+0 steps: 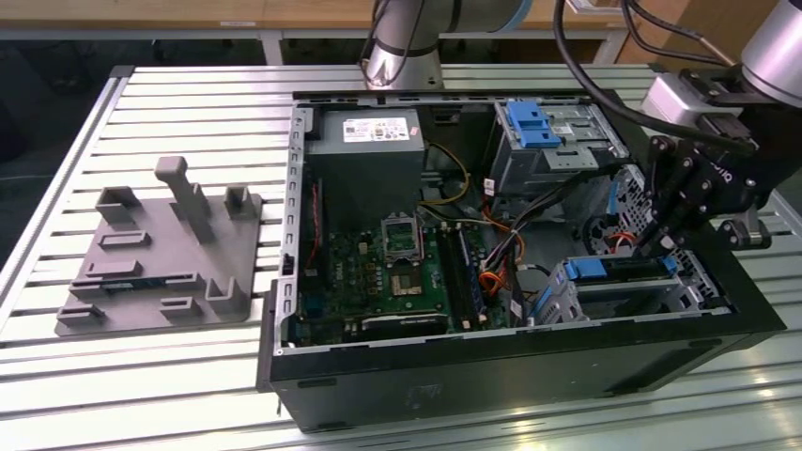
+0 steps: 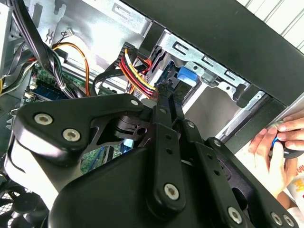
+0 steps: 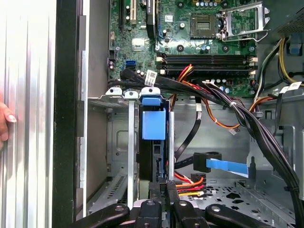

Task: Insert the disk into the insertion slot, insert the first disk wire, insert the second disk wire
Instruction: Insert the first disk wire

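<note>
The disk [image 3: 154, 124] already sits in the insertion slot [image 3: 114, 92], straight ahead of my claw [image 3: 161, 184], with its blue carrier tab at the end away from me. I judge the first disk wire [image 3: 190, 183] is the step in hand. My claw's fingers are nearly together, apparently pinched on its black plug, and the red, yellow and black strands trail off beside me. Seating it calls for holding the plug square to the disk's near end.
</note>
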Tool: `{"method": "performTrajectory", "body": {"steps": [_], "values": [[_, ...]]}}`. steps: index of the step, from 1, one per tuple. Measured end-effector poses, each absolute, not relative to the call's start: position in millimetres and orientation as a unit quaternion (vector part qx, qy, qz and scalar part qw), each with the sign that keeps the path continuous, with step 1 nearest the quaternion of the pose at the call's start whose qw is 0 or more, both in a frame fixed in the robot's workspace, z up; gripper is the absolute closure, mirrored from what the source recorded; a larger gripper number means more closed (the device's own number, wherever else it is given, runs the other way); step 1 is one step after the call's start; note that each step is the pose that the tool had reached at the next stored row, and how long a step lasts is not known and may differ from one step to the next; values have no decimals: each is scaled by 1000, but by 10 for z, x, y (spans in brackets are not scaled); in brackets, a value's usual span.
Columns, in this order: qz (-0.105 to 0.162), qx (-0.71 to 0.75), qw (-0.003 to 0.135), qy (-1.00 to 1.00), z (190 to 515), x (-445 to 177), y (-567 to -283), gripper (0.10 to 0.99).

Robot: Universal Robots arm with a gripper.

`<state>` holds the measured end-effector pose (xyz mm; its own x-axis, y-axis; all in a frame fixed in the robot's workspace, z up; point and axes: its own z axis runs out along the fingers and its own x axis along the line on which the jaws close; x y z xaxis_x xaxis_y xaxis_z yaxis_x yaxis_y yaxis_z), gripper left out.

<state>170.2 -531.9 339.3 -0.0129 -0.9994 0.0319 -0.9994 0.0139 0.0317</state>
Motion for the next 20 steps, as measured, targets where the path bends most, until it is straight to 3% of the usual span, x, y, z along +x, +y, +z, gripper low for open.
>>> {"method": "performTrajectory", "body": {"steps": [20], "values": [[0, 702, 22, -712, 3336, 1702, -5319, 918]]}}
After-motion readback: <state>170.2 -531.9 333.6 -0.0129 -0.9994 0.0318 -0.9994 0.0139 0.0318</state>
